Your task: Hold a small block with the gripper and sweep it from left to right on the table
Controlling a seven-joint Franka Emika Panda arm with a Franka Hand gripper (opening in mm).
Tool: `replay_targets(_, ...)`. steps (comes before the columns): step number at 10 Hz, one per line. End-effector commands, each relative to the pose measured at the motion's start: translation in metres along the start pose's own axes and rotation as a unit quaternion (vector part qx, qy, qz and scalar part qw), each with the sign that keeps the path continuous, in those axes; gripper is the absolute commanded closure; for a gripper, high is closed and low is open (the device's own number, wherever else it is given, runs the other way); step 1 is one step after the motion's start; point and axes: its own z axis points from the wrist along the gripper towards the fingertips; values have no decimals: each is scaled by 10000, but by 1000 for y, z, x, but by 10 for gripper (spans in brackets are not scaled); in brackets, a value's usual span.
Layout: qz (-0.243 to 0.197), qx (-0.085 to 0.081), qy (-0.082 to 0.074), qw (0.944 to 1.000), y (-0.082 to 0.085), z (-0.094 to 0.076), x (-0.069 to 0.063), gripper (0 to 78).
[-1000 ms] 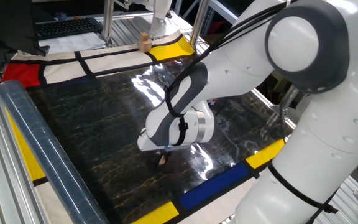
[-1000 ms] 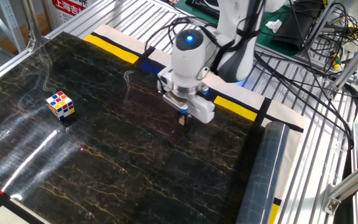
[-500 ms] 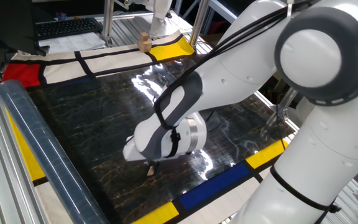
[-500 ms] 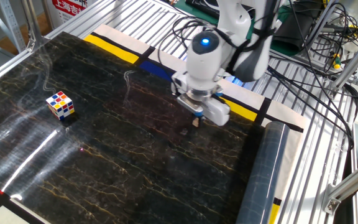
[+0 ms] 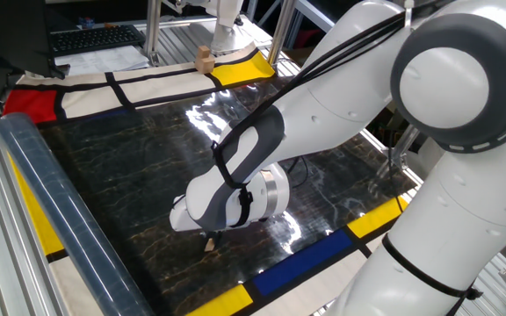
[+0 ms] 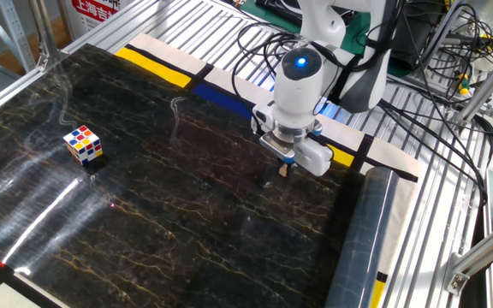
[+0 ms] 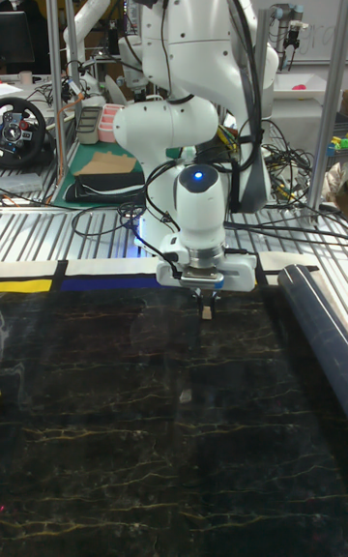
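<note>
My gripper [image 5: 208,240] [image 6: 283,168] [image 7: 206,307] points straight down at the glossy black table [image 5: 121,167] [image 6: 144,214] [image 7: 116,422]. It is shut on the small block [image 5: 208,245] [image 7: 206,312], a tiny tan cube that pokes out below the fingertips and rests on or just above the surface. In the other fixed view the block is only a small speck under the fingers. The gripper stands near the blue and yellow border, not far from the grey roll.
A multicoloured puzzle cube [image 6: 84,144] lies far off at the left. A larger tan wooden block [image 5: 204,58] stands on the far border. A long grey roll [image 5: 64,211] [image 6: 362,239] [image 7: 314,320] lies along one table edge. Cables and metal framing surround the table.
The gripper has slid with the block along the table toward the grey roll, leftward in the other fixed view. The puzzle cube has not moved.
</note>
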Motion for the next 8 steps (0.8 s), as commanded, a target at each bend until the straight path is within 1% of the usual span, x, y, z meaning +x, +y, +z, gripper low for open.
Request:
replay_targets(1, -156, 58, 22, 9999, -10, -9, -9, 764)
replay_targets(2, -336, 85, 65, 9994, -28, -18, -21, 764)
replay_targets(4, -532, 174, 72, 9984, -48, -27, -33, 764)
replay_targets(5, -692, 236, 98, 9973, -63, -35, -42, 764)
replay_targets(6, -721, 249, 108, 9970, -66, -37, -45, 764)
replay_targets(7, -807, 277, 128, 9963, -75, -42, -52, 764)
replay_targets(8, -831, 311, 117, 9960, -76, -42, -54, 764)
